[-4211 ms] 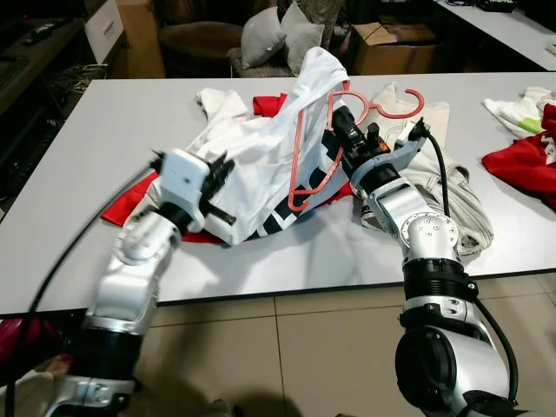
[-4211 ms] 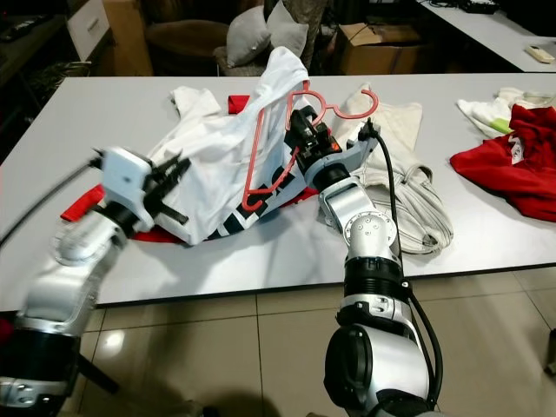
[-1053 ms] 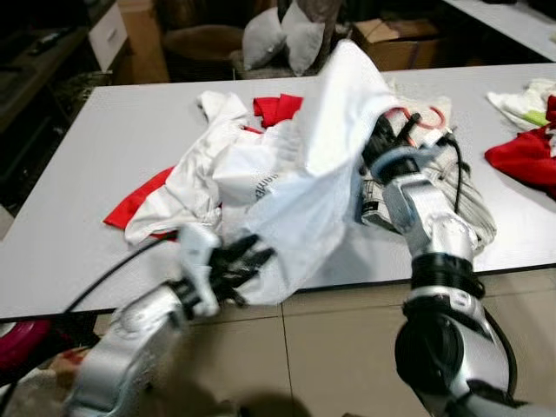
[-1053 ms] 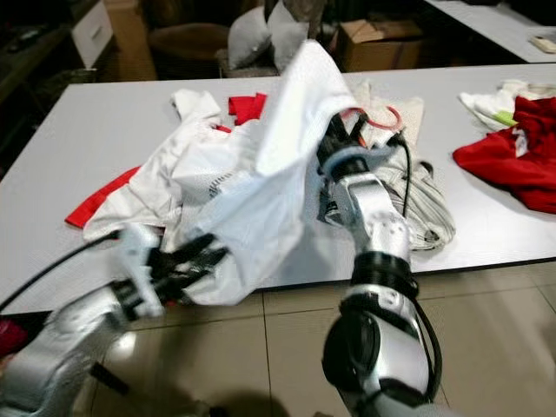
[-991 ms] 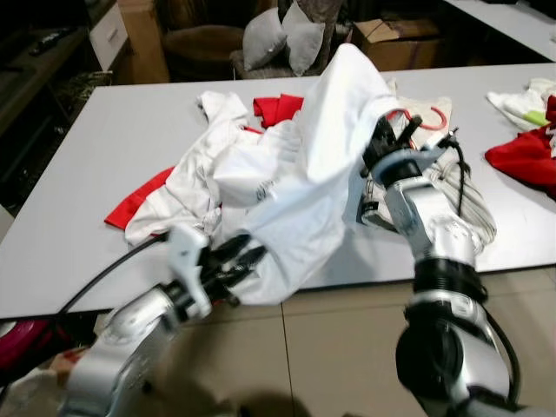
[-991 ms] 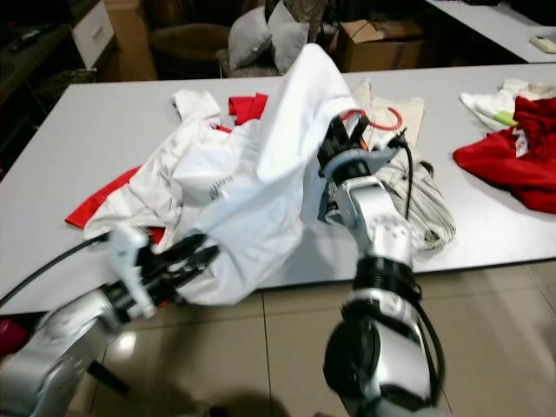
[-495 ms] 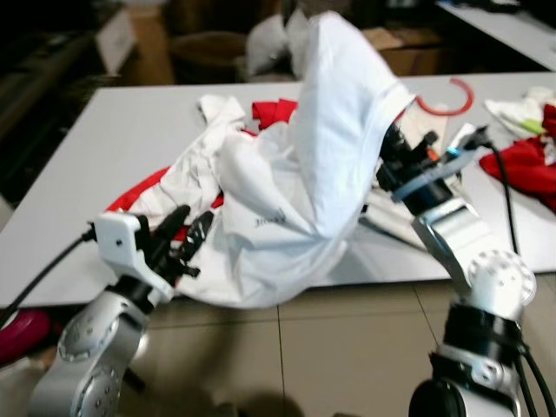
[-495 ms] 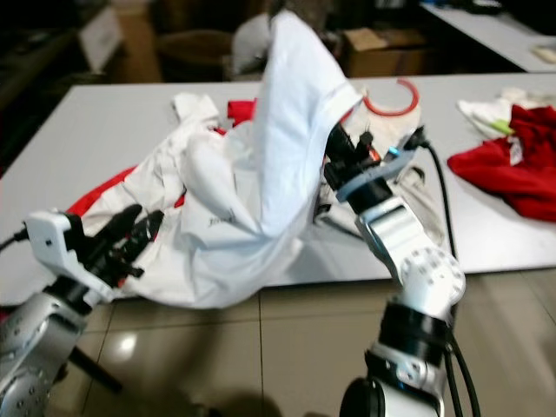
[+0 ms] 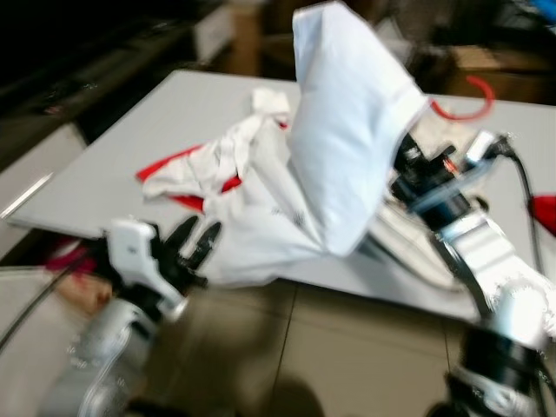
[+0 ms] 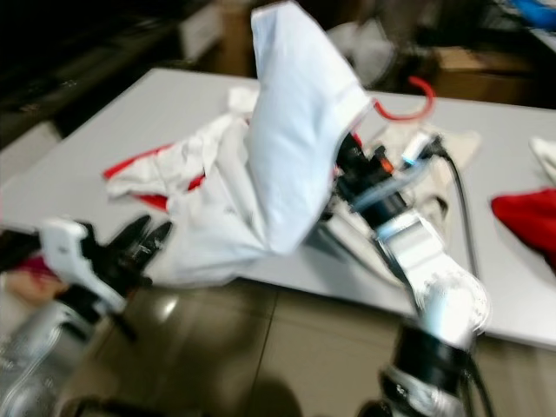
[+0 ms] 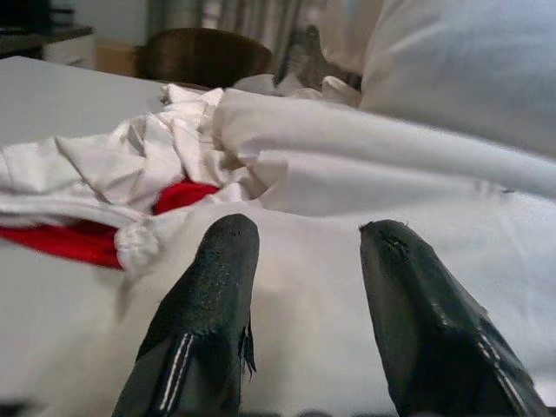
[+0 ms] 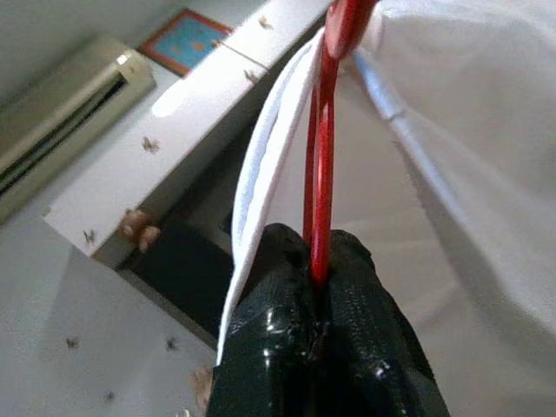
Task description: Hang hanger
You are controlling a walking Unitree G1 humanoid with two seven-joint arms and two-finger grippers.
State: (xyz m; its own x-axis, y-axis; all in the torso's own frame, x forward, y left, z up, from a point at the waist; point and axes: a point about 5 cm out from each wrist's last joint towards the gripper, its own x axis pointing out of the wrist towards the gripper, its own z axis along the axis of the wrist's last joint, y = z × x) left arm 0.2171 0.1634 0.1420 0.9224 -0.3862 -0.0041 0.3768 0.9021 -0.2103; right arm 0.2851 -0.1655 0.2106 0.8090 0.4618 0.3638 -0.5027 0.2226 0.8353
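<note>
Right gripper [image 12: 317, 287]: both black fingers pressed together on the thin red bar of the hanger [image 12: 323, 156], no gap showing between them. In the wrist view the bar runs straight up out of the fingertips, with the edge of the white shirt [image 9: 347, 148] folded against it on one side and more white cloth hanging on the other. In the head views this gripper sits raised above the table [image 9: 130, 165], mostly hidden under the shirt, which drapes over it like a tall hood; the hanger's red hook [image 9: 460, 100] curves out past the shirt's collar edge, up and to the right.

Left gripper [image 11: 304, 261]: fingers spread apart, nothing between them. It is low, off the near edge of the table, pointing at the shirt's lower hem, which spills over that edge. Fingertips are just short of the cloth in the wrist view; contact cannot be confirmed.

Behind the hem, on the tabletop: a crumpled heap of white garments [image 9: 234, 161] with a red garment [image 9: 178, 165] beneath and beside it. A pale striped garment [image 10: 408, 217] lies under the right forearm. A second red cloth [image 10: 530, 213] lies well apart at the right edge of the table.

A cardboard box [image 10: 486, 74] stands on the floor past the far side of the table; contents cannot be made out. Head views are blurred.
</note>
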